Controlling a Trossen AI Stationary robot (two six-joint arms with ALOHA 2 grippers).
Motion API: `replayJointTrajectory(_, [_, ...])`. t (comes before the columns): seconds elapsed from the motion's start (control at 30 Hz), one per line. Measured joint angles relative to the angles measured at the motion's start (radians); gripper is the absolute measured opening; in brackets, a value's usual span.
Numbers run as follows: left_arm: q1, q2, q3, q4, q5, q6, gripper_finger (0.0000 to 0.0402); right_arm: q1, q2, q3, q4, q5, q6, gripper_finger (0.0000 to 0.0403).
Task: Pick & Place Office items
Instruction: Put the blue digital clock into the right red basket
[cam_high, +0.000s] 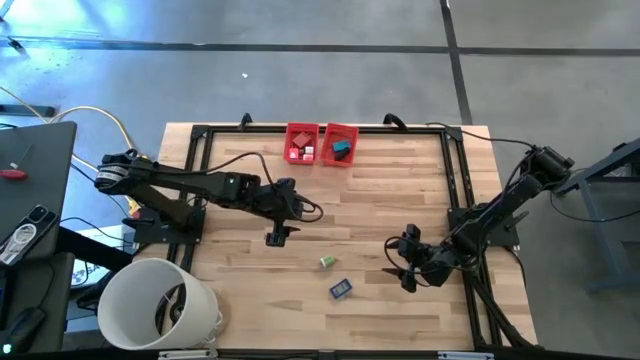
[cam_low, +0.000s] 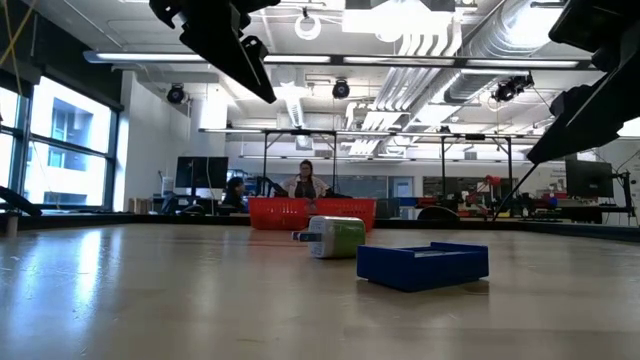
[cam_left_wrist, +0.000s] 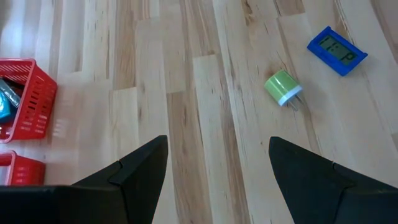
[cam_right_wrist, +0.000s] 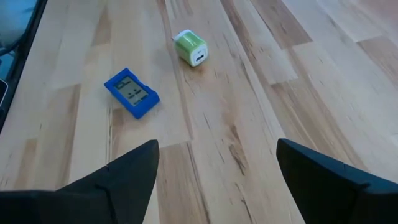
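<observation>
Two office items are left loose on the wooden table (cam_high: 250, 200) while both arms hang above it with nothing held. A green-and-white plug-shaped piece (cam_high: 326, 262) is seen near the table's middle, and a flat blue piece with a small display (cam_high: 340, 289) lies just beside it, toward the near edge; the two are apart, not touching. Other pieces are already gathered in the two red bins (cam_high: 320, 143) at the far edge: white and red ones in the left bin, a teal one in the right.

The left gripper (cam_high: 278, 236) is held over bare wood to the left of the loose pair, its fingers partly open and empty. The right gripper (cam_high: 408, 270) is poised on the other side of them, its fingers likewise parted with nothing between them. A white bucket (cam_high: 160, 305) stands at the table's near left corner.

Trouble is judged most likely at the green piece: it lies on its rounded side, so it could be rolled away if only one finger meets it. The blue piece sits low and flat, and could be pushed along the wood rather than lifted. With both arms flanking the same small patch, a clash could be caused if both are sent in together.
</observation>
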Motion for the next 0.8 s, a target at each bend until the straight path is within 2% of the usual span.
replayJointTrajectory(0.6, [-0.003, 0.0, 0.0, 0.027, 0.001, -0.053, 0.0271, 0.0, 0.001, 0.0, 0.0, 0.01, -0.001, 0.0313])
replayJointTrajectory(0.8, [-0.003, 0.0, 0.0, 0.027, 0.001, -0.055, 0.0271, 0.0, 0.002, 0.0, 0.005, 0.007, -0.046, 0.0313])
